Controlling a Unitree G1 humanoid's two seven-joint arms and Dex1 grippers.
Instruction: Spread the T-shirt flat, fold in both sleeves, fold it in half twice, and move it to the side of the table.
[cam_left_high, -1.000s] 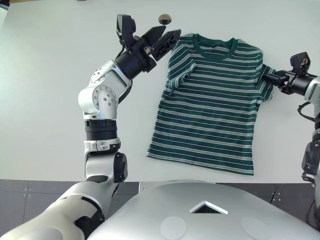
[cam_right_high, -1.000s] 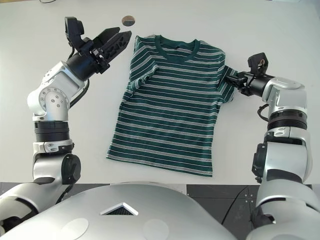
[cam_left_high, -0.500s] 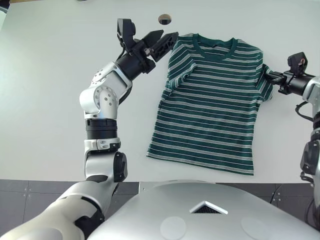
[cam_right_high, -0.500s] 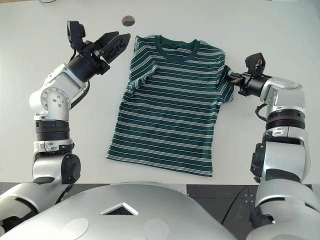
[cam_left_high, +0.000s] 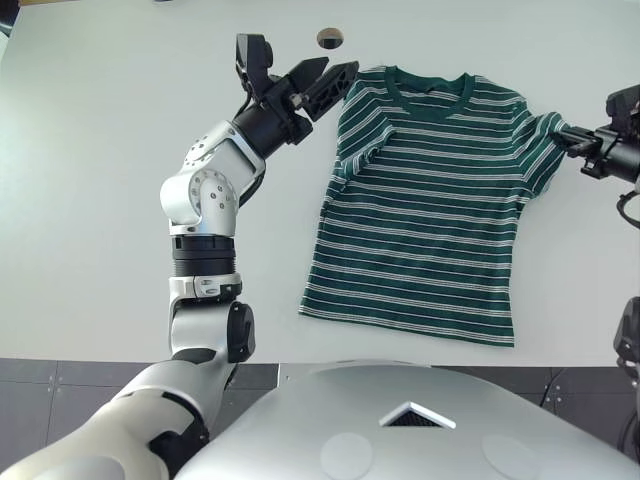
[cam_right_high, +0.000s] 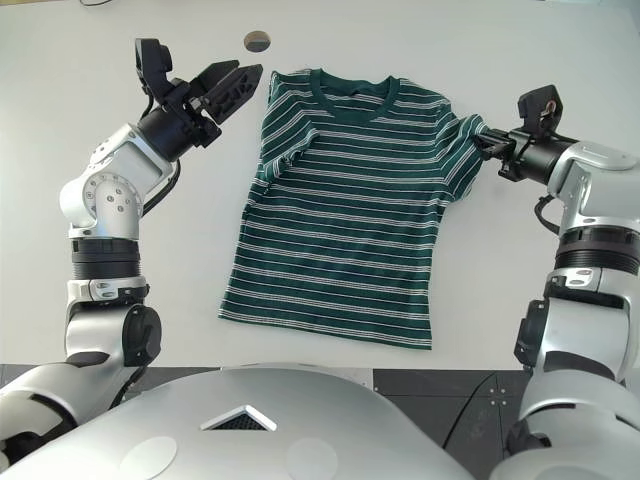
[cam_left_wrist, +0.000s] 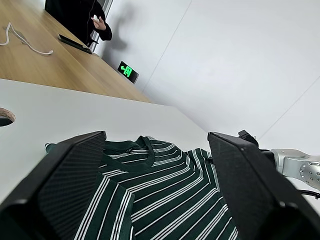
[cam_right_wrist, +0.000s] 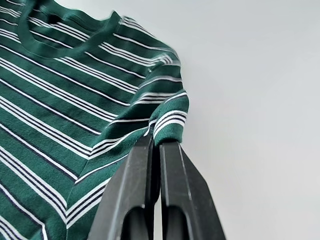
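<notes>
green striped t-shirt (cam_left_high: 425, 210) lies front-up on the white table (cam_left_high: 100, 200), collar on the far side, hem toward the robot, body mostly flat w/ a few wrinkles.

right gripper (cam_right_wrist: 156, 144): fingers (cam_right_wrist: 172, 170) pressed together, pinching the hem edge of the shirt's right sleeve (cam_right_high: 462, 135). sleeve is drawn out sideways from the body, cloth taut btwn shoulder and fingertips. gripper sits low, just off the shirt's right edge.

left gripper (cam_left_high: 340, 68): fingers (cam_left_wrist: 75, 185) spread wide, nothing btwn them. it's held just beside the shirt's left shoulder, tips pointing toward the collar area. can't tell if the nearer tip grazes the cloth; looks apart. left wrist view looks across the shirt's collar and chest through the gap.

left sleeve (cam_left_high: 350, 150) isn't laid out: it's bunched in vs the body, w/ a diagonal crease under the shoulder.

small round dark spot (cam_left_high: 329, 38) in the table surface, near the left gripper's tips on the far side.
</notes>
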